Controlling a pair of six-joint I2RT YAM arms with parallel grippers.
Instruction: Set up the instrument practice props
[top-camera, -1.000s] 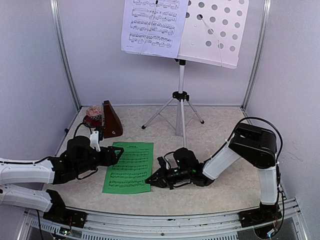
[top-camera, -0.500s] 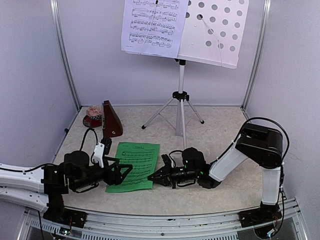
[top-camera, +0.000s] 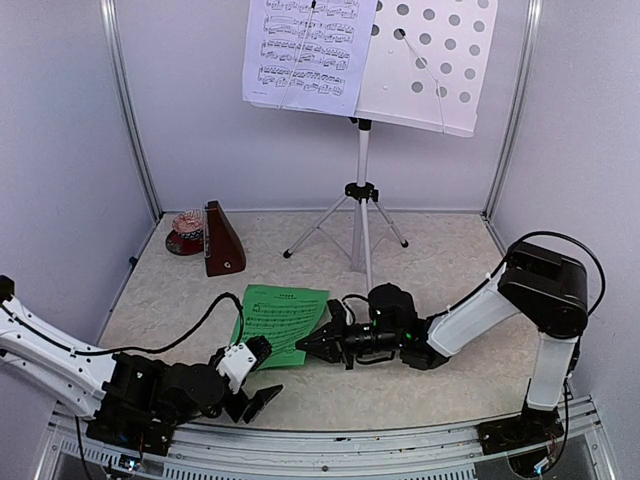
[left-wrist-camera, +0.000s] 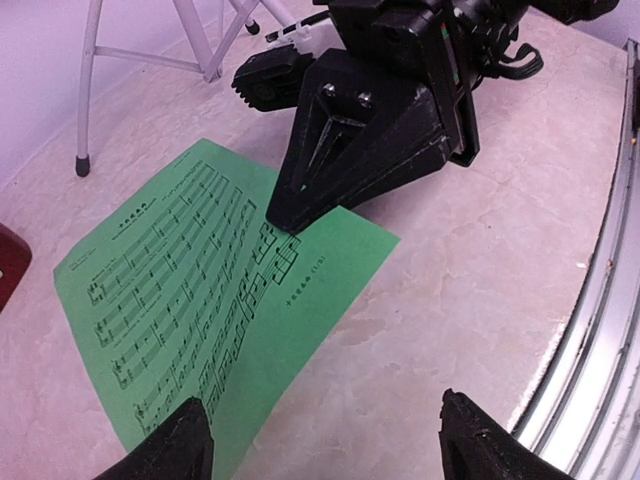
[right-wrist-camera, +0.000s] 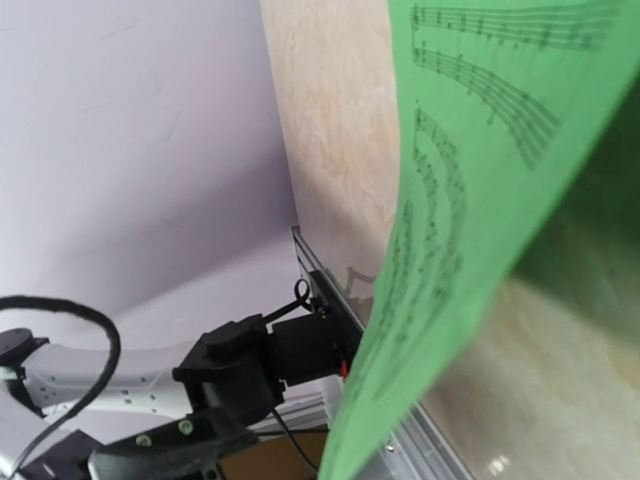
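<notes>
The silver tripod music stand (top-camera: 362, 190) stands at the back, its perforated desk (top-camera: 440, 70) up high. The pale lavender sheet (top-camera: 305, 50) rests on the desk's left half. The green music sheet (top-camera: 278, 322) lies on the table; it also shows in the left wrist view (left-wrist-camera: 190, 290) and the right wrist view (right-wrist-camera: 480, 200). My right gripper (top-camera: 320, 346) lies low and is shut on the sheet's right edge (left-wrist-camera: 282, 212), which is lifted slightly. My left gripper (top-camera: 258, 386) is open and empty by the front edge, just off the sheet's near corner (left-wrist-camera: 330, 445). The brown metronome (top-camera: 222, 240) stands at the back left.
A red dish with a pinkish dome (top-camera: 186, 232) sits to the left of the metronome. The stand's tripod legs (left-wrist-camera: 90, 80) spread over the far middle of the table. A metal rail (top-camera: 350, 440) runs along the front edge. Walls close in both sides.
My left arm has drawn back from the sheet's left side to the front edge. My right gripper has slid the green sheet a little right and away from the front.
</notes>
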